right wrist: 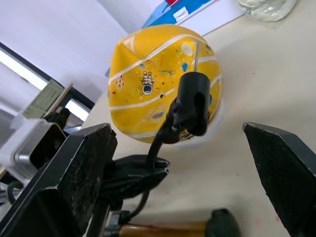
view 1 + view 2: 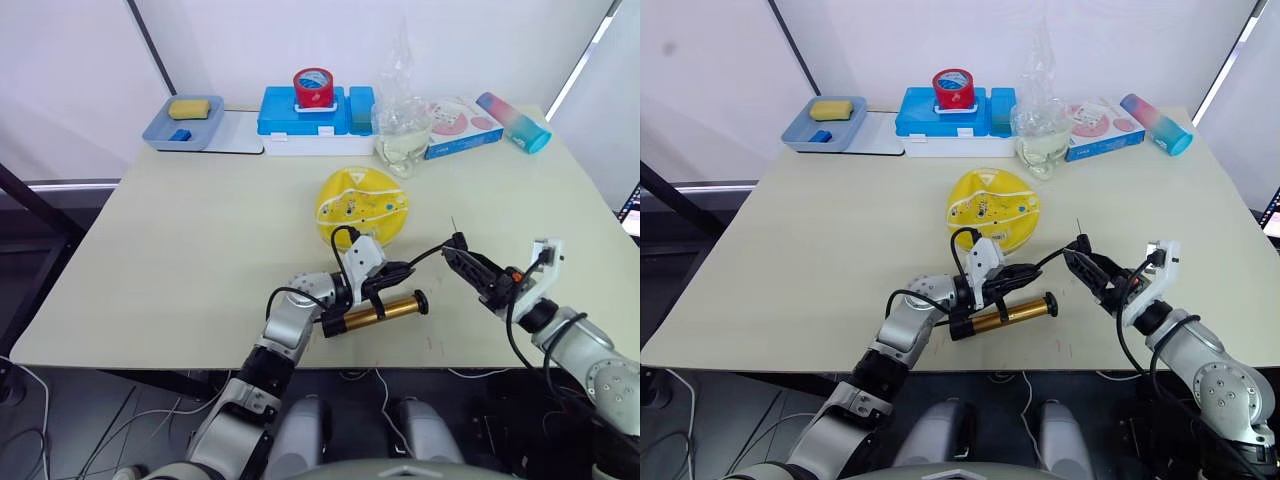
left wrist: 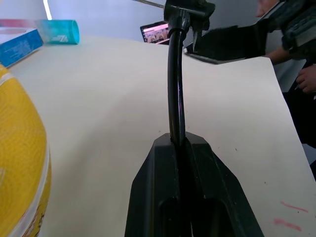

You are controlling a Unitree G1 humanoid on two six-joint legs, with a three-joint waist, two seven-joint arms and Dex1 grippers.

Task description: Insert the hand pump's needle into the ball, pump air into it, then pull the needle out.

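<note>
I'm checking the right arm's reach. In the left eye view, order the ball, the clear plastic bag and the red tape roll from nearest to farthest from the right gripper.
1. The ball: mid-table, ahead-left of the right gripper.
2. The clear plastic bag: beyond the ball, toward the far edge.
3. The red tape roll: far edge, atop the blue box.

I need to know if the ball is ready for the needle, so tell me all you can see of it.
The ball is yellow with thin white panel lines and small coloured prints, its top sagging and flattened. It rests mid-table, beyond the hand pump, touched by neither gripper. The needle points up beside it without touching.
</note>
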